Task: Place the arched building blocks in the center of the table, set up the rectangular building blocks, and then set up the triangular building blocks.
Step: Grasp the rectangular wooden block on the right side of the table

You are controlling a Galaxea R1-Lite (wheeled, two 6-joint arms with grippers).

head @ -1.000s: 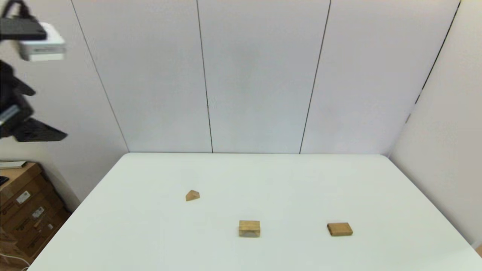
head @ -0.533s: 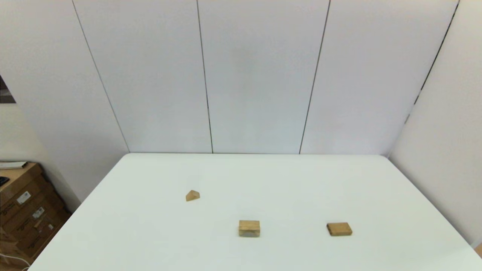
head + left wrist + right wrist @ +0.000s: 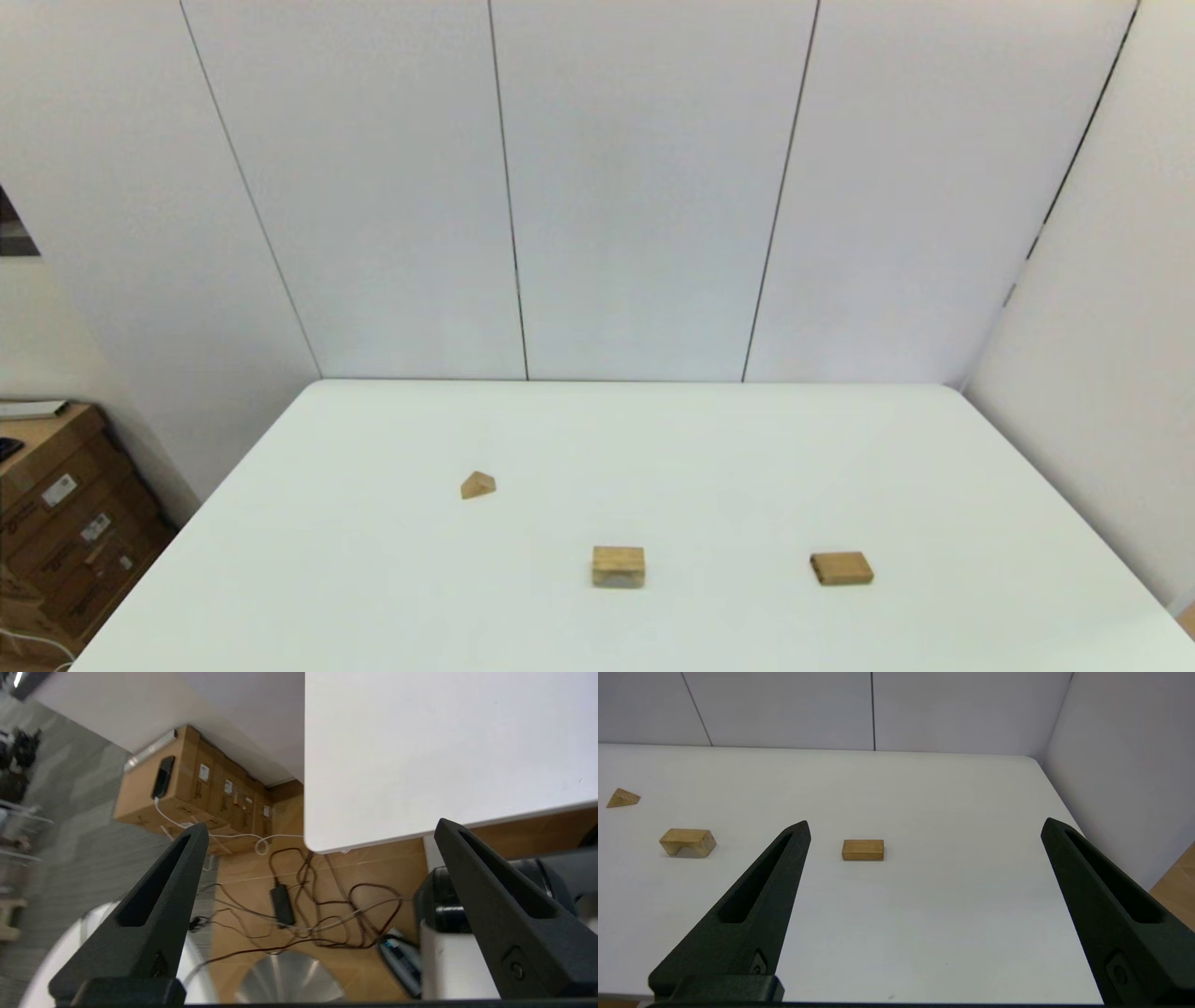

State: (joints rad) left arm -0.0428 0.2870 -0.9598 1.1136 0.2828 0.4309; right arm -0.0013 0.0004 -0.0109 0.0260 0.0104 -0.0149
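- While nothing is gripped yet, worth noting all three blocks lie loose and well apart on the bench (image 3: 840, 448).
- Arch (image 3: 618, 567): well back from the front edge, roughly mid-width, standing on its two legs; seen from the right wrist view (image 3: 688, 842) with its hollow facing down and toward the front.
- Slab (image 3: 841, 567): lying flat, off to the right of the arch, directly ahead of the right hand (image 3: 924, 830).
- Prism (image 3: 478, 484): left of the arch and farther back, ridge up.
- Right hand: fingers spread wide, empty, low above the front right of the bench, pointed at the slab.
- Left hand (image 3: 320, 835): also spread wide and empty, off the front left corner of the bench, over floor and cables; out of the head view.
- Handling, as a judgement: solid wood, so stiff, light, not fragile; smooth faces may slip a little under hard fingers, and light pieces skid on the slick bench if nudged.
- Arch: best pinched across the two plain long sides, above the hollow, not across the thin legs; chunky enough for a firm, square hold.
- Slab: thin, so little height to catch; better gripped across its shorter width with fingertips right down at the bench, squeezing evenly to avoid tipping.
- Prism: sloped faces likely to squirt out of a pinch; flat triangular ends the safer place to hold.
- Likely first move: arch to the middle, a short carry.
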